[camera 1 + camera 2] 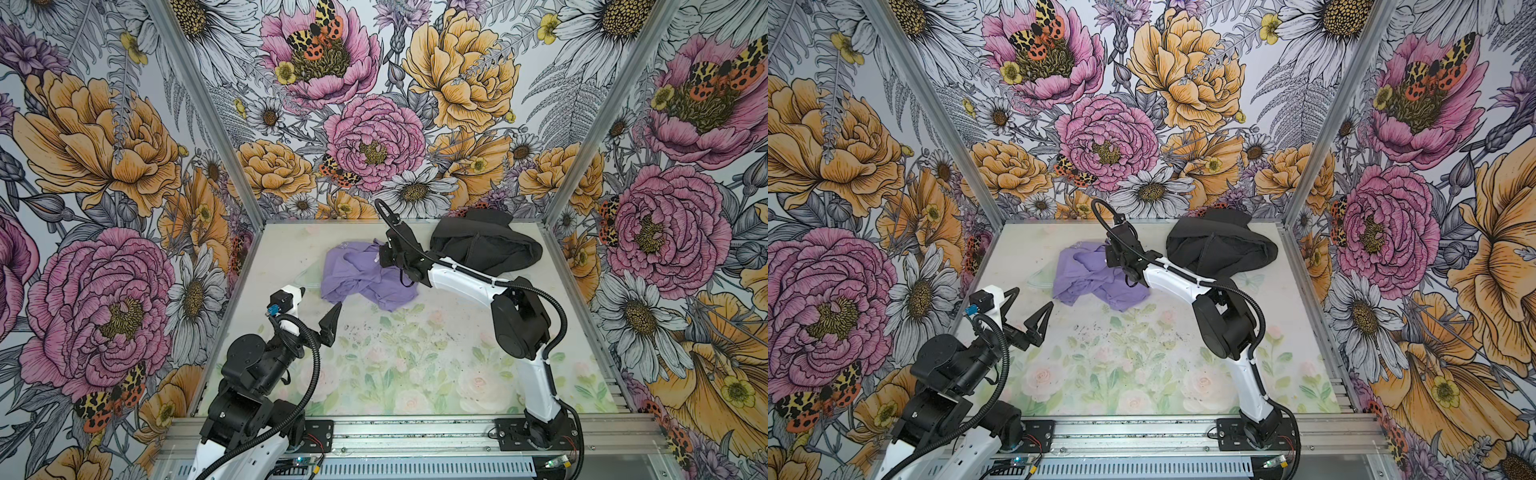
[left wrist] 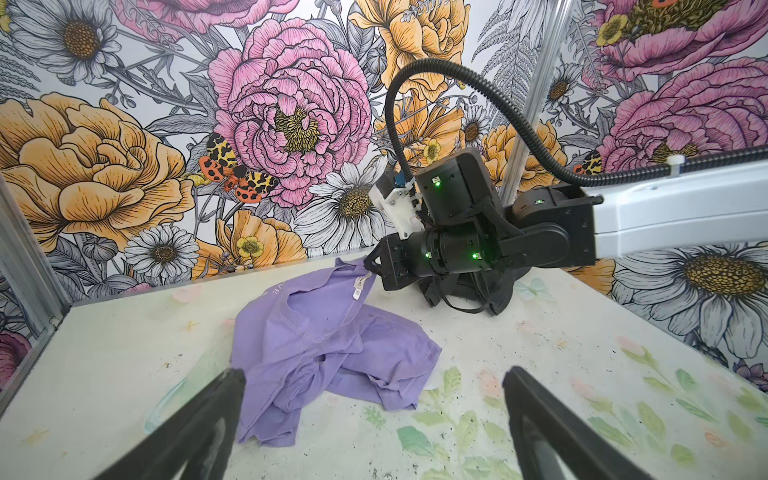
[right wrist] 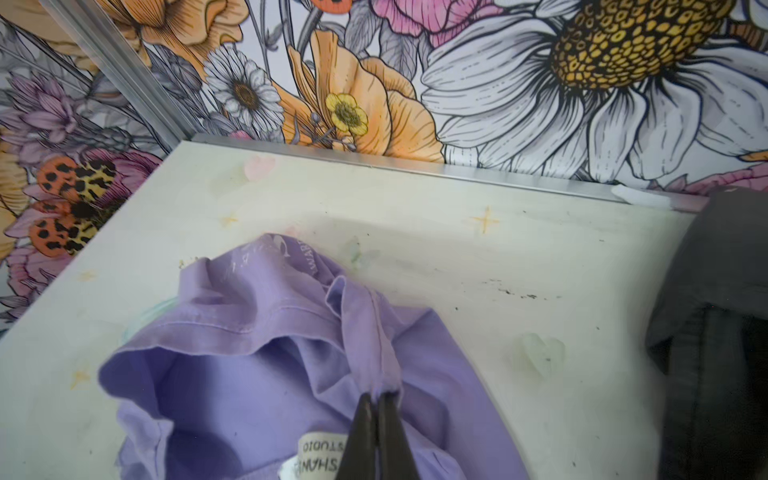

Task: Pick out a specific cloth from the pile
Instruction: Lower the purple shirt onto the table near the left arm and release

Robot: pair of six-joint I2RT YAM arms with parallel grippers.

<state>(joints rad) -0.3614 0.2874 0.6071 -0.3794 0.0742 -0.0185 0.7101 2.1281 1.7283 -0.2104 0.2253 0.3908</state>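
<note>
Lavender shirt (image 1: pixel 357 278) lies left of the dark garment (image 1: pixel 486 245), apart from it. Now the right gripper (image 3: pixel 378 397) is clamped on the shirt's collar fold; the left gripper (image 1: pixel 1032 299) hangs open nearby.

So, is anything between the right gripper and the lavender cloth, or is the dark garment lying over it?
Nothing visible stands in the way. The right gripper is shut on a fold of the lavender cloth. The dark grey garment lies apart from it on the table, with bare surface between them in the right wrist view.

The cloth (image 1: pixel 353 278) lies left of the other garment (image 1: pixel 490 245), apart.
</note>
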